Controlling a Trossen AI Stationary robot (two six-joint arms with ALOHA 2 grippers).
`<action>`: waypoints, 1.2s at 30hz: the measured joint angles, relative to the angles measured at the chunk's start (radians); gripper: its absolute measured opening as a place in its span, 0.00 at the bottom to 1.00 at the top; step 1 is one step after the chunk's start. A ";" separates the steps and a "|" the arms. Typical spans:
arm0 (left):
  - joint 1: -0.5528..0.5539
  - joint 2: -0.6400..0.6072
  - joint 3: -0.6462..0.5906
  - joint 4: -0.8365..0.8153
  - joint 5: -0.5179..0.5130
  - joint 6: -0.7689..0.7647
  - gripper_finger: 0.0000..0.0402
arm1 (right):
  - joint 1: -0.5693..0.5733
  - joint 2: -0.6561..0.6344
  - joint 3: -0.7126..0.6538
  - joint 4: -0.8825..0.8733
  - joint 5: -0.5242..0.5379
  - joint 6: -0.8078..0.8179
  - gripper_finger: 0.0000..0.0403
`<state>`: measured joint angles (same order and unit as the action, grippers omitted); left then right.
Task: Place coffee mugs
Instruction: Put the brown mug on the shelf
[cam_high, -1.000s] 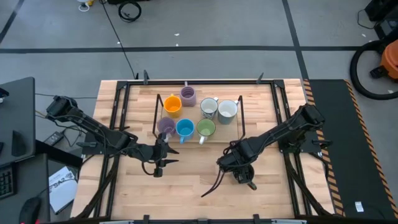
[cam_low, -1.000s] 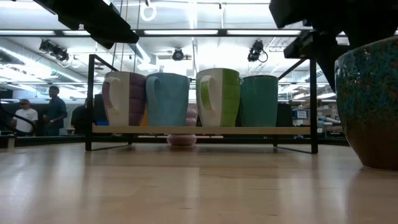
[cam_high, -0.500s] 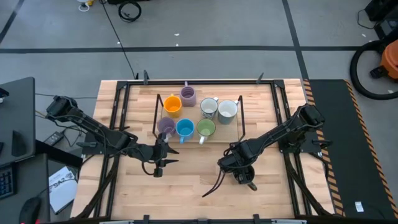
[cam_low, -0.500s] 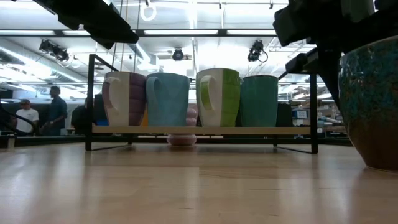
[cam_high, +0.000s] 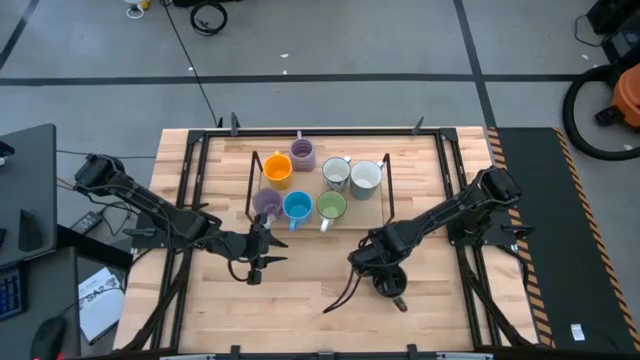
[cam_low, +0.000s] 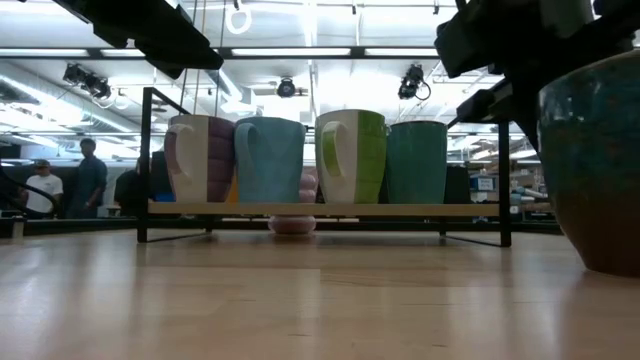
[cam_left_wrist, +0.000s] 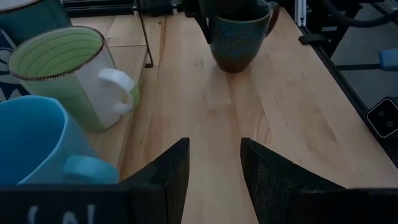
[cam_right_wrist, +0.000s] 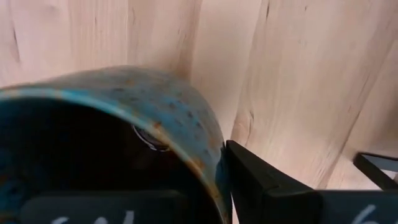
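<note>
Mugs: seven on the rack at the table's far middle, an eighth, the dark speckled mug, alone near-right. Since a second ago the right tool has drawn its jaws in over that mug's rim, one finger outside the wall; a pickup looks underway. The left tool waits spread, near-left of the rack.
</note>
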<state>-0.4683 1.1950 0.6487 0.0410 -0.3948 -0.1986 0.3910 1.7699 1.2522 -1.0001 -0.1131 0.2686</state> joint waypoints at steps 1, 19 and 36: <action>0.000 0.000 0.000 0.000 0.000 0.000 0.37 | -0.001 0.000 0.000 0.000 0.000 -0.004 0.17; 0.000 0.000 0.000 0.002 0.000 0.001 0.37 | -0.019 0.002 0.020 0.004 0.026 -0.018 0.12; 0.000 0.000 0.000 0.008 0.000 0.003 0.37 | -0.124 0.001 0.217 -0.142 0.175 -0.081 0.12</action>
<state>-0.4679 1.1954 0.6487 0.0486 -0.3946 -0.1959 0.2673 1.7706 1.4695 -1.1423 0.0620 0.1872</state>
